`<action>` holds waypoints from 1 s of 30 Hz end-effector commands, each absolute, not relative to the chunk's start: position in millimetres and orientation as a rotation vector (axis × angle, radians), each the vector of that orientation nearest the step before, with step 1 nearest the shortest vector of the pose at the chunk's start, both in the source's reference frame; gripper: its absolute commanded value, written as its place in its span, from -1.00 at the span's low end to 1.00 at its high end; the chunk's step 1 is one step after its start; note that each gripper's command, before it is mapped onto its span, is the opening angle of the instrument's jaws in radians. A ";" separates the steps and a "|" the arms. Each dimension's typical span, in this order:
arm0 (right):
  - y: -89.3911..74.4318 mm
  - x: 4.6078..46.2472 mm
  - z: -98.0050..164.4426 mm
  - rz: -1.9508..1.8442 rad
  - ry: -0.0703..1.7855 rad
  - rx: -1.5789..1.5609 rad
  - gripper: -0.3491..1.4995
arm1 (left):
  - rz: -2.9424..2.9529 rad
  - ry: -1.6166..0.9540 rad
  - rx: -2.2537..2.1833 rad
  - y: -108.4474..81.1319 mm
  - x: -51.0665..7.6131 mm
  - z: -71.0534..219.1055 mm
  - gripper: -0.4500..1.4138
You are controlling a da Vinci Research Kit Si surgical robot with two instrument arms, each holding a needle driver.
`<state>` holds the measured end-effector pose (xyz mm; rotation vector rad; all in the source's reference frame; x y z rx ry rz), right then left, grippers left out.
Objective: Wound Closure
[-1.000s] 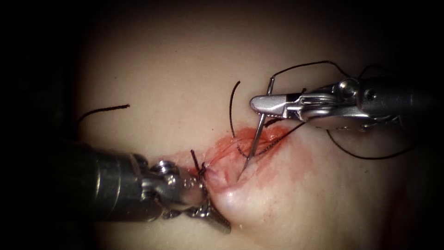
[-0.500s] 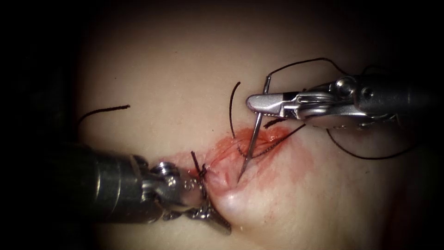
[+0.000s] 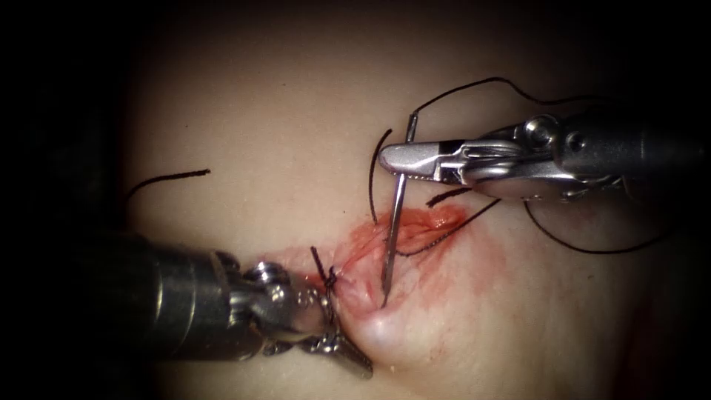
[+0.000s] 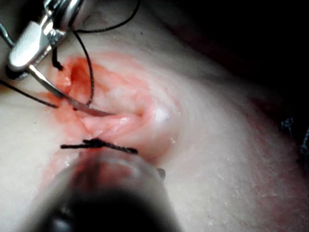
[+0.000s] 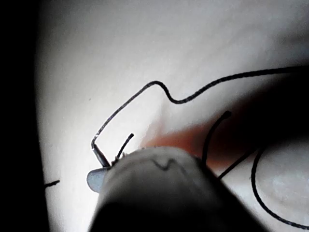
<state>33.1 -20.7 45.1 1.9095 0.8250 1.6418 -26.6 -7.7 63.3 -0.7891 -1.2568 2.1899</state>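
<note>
Steel curved needle [image 3: 391,238] sits clamped near its thread end in the right tool [image 3: 396,159], tip touching the glistening red cut [image 3: 415,230] in the tissue [image 3: 259,111]; entering needs a wrist roll. Left tool [image 3: 337,348] pinches a pale tissue fold beside the knotted stitch [image 3: 326,278]. Black thread [image 3: 474,92] loops loosely.

Both tools are polished silver metal on thick, dark grey shafts. The right tool [image 3: 404,159] has smooth, blunt fingers (a round pivot pin behind). The left tool [image 3: 348,355] has a knuckled steel wrist.
</note>
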 end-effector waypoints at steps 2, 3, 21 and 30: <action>-20.5 33.8 45.2 1.639 0.827 1.912 -1.00 | 2.190 -1.257 -0.789 -7.9 -27.1 63.9 -1.00; -20.5 33.7 45.3 1.637 0.830 1.915 -1.00 | 2.190 -1.257 -0.789 -7.9 -27.1 63.9 -1.00; -20.1 31.7 44.9 1.644 0.784 1.902 -1.00 | 2.190 -1.258 -0.789 -7.9 -27.0 63.8 -1.00; -19.9 31.6 44.6 1.649 0.775 1.899 -1.00 | 2.190 -1.259 -0.789 -7.8 -27.0 63.8 -1.00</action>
